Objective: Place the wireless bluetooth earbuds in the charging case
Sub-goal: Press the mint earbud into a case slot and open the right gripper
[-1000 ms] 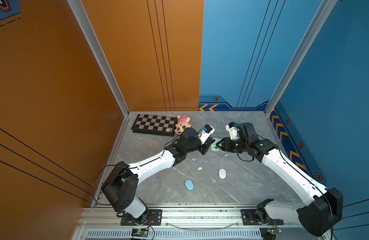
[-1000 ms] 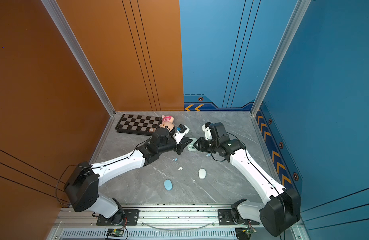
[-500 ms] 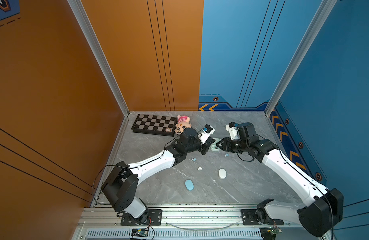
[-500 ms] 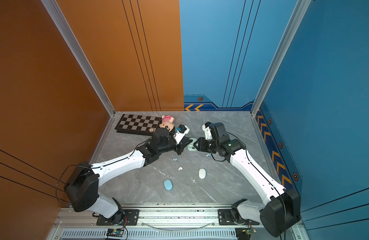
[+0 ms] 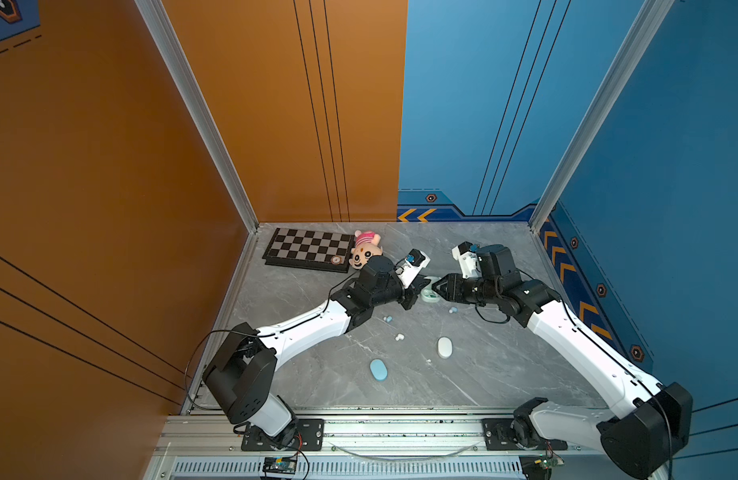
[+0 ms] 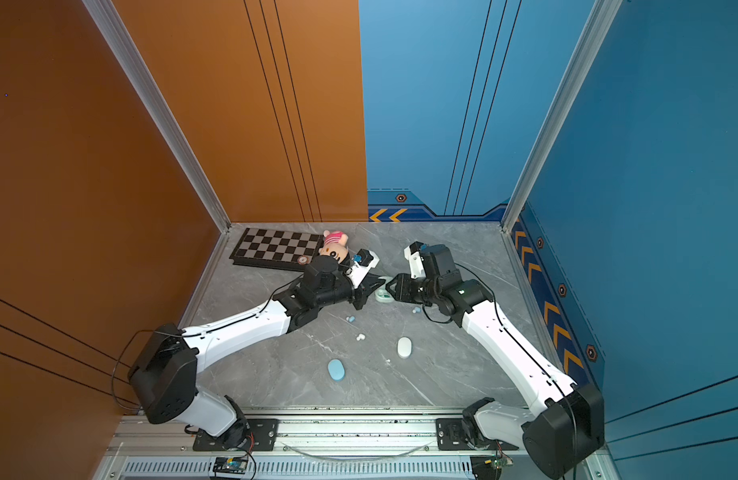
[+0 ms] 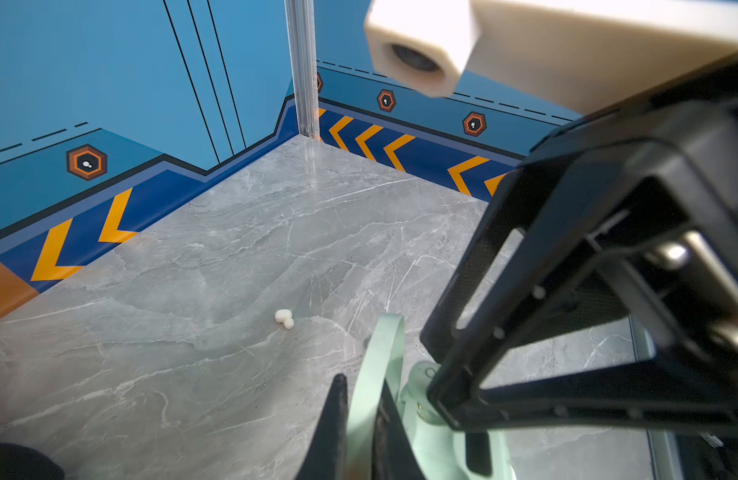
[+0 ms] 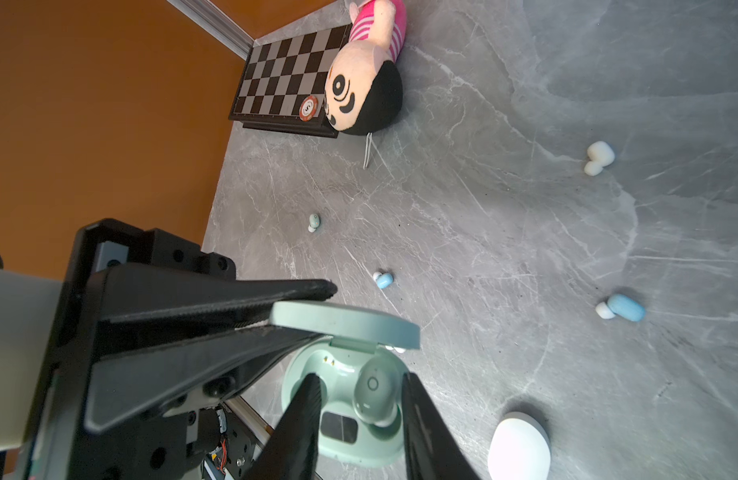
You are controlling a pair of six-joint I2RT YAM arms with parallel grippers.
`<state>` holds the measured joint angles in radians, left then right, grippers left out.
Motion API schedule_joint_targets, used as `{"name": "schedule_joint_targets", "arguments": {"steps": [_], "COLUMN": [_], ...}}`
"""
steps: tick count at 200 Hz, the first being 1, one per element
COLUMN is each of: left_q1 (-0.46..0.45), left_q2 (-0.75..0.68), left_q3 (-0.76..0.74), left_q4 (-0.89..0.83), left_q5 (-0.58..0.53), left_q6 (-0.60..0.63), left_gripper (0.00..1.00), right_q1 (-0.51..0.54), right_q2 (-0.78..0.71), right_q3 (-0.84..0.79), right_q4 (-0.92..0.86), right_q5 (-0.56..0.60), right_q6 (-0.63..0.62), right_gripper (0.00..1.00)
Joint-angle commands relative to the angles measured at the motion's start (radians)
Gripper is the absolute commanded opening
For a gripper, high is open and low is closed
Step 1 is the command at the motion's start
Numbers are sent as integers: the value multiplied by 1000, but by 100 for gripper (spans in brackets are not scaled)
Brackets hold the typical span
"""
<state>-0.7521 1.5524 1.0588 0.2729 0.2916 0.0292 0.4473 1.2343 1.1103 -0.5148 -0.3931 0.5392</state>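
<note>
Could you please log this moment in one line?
left end effector: shut on mint plastic case lid | right end effector: open astride seated mint bean-shaped earbud

A robot lab test cell: orange wall panels (image 5: pixel 109 166), blue wall panels (image 5: pixel 463 104), aluminium corner posts (image 5: pixel 201 116), grey marble-patterned tabletop (image 5: pixel 483 365), near-edge aluminium mounting rail (image 5: pixel 400 432).

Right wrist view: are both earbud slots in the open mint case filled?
No, only one mint earbud sits in the mint case; the other slot is bare, its contacts showing.
</note>
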Motion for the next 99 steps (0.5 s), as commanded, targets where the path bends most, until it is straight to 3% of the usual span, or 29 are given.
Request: {"name": "schedule_joint_targets", "arguments": {"steps": [1,53,99], "left_q1": [-10,-10,38], "left_q2": [1,-8,-47], "left_q3": [15,21,-22], "left_q4": [14,14,33], "left_q5": [16,14,-62], "left_q6": [7,9,-30], "left_gripper": [0,0,0], "right_q1": [8,10,8], "right_q2": [-2,-4,-39], "right_q3": [32,33,116], "right_q4": [16,17,16], "right_q5": [-12,9,1], "right_q6": [4,0,-3], "right_gripper": [35,35,37]}}
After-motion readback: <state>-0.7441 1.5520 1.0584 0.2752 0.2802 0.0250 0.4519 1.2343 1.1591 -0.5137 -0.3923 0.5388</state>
